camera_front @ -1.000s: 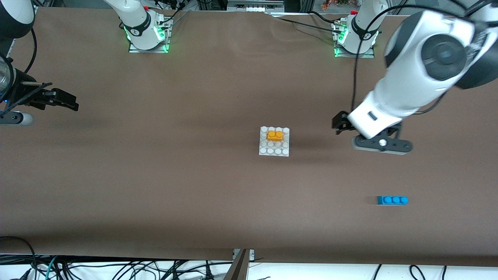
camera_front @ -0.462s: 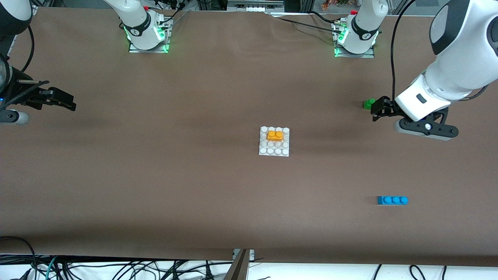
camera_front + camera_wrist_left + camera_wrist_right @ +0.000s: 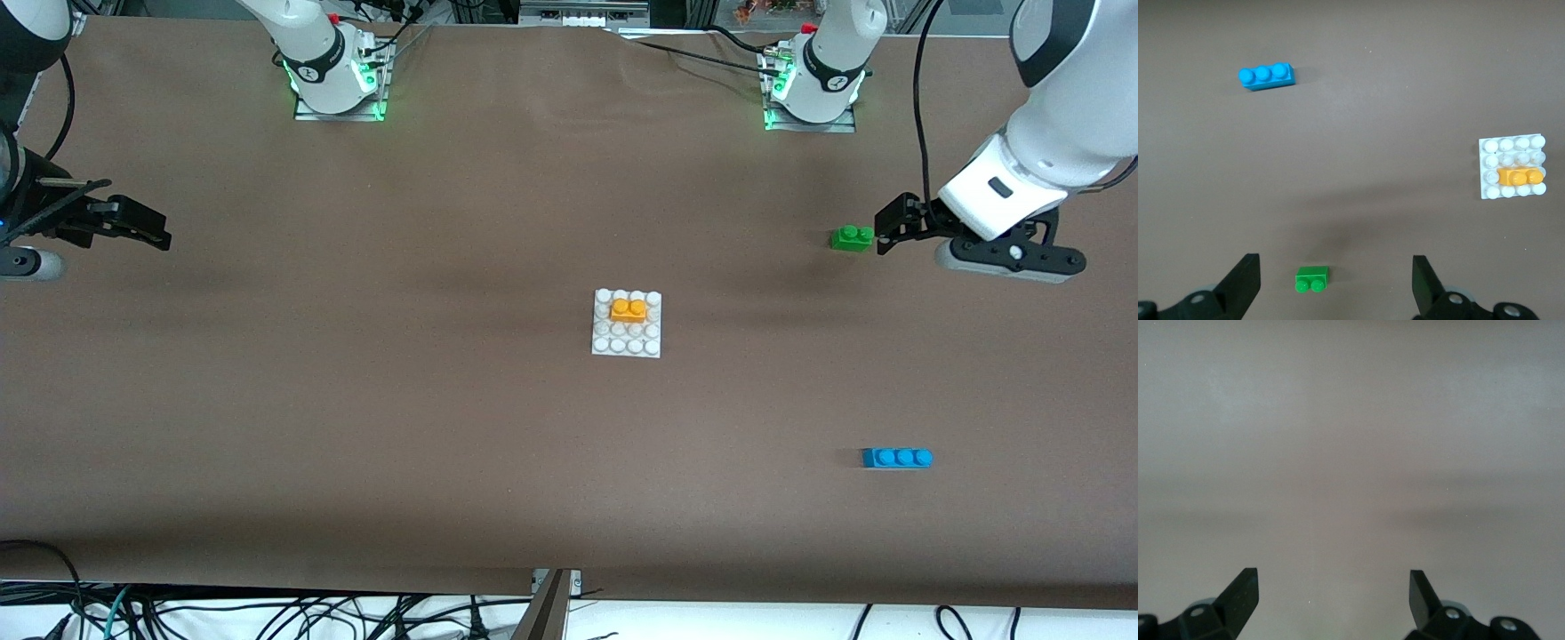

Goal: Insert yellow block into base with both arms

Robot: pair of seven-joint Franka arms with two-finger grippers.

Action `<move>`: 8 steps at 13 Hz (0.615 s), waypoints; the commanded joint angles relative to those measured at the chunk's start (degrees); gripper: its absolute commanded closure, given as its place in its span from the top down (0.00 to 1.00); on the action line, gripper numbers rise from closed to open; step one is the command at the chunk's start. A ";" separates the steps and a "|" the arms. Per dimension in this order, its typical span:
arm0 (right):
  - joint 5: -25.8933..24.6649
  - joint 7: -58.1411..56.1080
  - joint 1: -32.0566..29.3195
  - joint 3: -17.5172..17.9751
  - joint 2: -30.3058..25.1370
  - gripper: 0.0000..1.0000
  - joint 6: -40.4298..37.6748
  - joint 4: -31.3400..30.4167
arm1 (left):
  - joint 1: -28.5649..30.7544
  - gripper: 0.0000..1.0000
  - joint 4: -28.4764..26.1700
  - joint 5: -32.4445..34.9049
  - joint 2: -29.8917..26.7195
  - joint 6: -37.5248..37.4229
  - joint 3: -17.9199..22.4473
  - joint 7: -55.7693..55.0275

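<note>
The yellow block (image 3: 629, 309) sits pressed onto the white studded base (image 3: 613, 346) in the middle of the table, in the second stud row from the robots. The left wrist view shows the same pair, the block (image 3: 1519, 177) on the base (image 3: 1511, 148), well away from my fingers. My left gripper (image 3: 893, 228) hangs open and holds nothing; it is over the table at the left arm's end, above a green brick (image 3: 852, 237). The left gripper (image 3: 1335, 260) frames that green brick (image 3: 1312, 279). My right gripper (image 3: 135, 228) waits open over bare table at the right arm's end; the right wrist view shows the gripper (image 3: 1333, 577) with nothing in it.
A blue three-stud brick (image 3: 896, 458) lies nearer the front camera than the green brick, at the left arm's end; the left wrist view also shows this blue brick (image 3: 1267, 75). Brown table covering surrounds the base. Both arm bases (image 3: 338, 76) stand along the table's robot edge.
My left arm has swung away from the base toward its own end of the table and uncovered the green brick. The right gripper has barely moved. The bricks have not moved.
</note>
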 commanded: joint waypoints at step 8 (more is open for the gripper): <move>-0.93 -0.67 0.04 0.08 -0.29 1.00 -1.09 0.75 | 2.65 1.00 -1.31 -0.59 -0.66 0.26 0.07 0.69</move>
